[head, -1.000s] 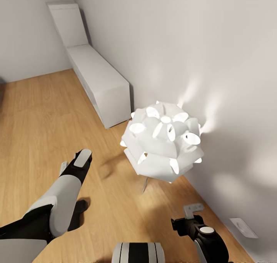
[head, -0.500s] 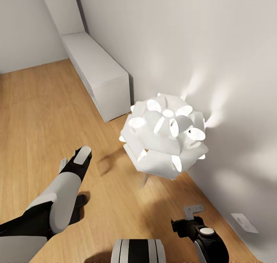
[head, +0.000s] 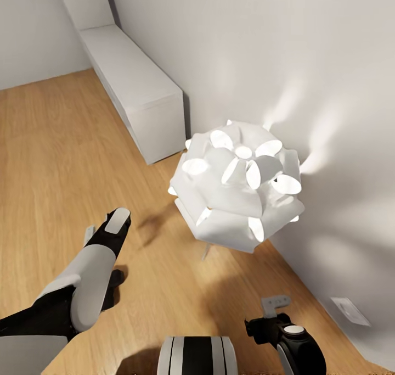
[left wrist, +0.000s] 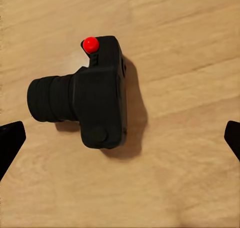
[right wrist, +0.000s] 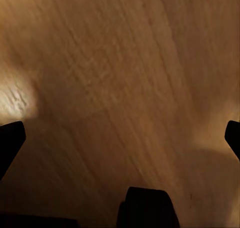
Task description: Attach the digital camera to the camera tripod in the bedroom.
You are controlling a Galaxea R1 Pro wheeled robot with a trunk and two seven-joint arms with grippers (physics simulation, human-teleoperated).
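Step in hand: picking up the camera, I'd judge; it has not been gripped.
Camera: the small black camera (left wrist: 87, 105) lies on the wooden floor (head: 49, 161), lens barrel pointing sideways, red button (left wrist: 90, 43) showing at one corner of the body.
Left tool: the left tool (left wrist: 120, 140) hangs over the camera with its fingers spread wide, one dark fingertip (left wrist: 10, 143) well out on either side of the camera and neither touching it. It holds nothing.
Left arm: from the head camera the left arm (head: 90, 270) reaches down toward the floor, on the open-room side of the lamp.
Right tool: the right tool (right wrist: 120, 140) points at bare floor, fingertips far apart, nothing between them. Its arm (head: 288, 336) sits on the wall side of the lamp's foot.
Lamp: a lit white petal floor lamp (head: 238, 185) stands close to the wall (head: 285, 51), just in front of the robot.
Cabinet: a low white cabinet (head: 134, 89) runs along the same wall beyond the lamp.
Next move: lower the left tool straight over the camera body, close on its two flat sides rather than the lens, lift, then go and find the tripod.
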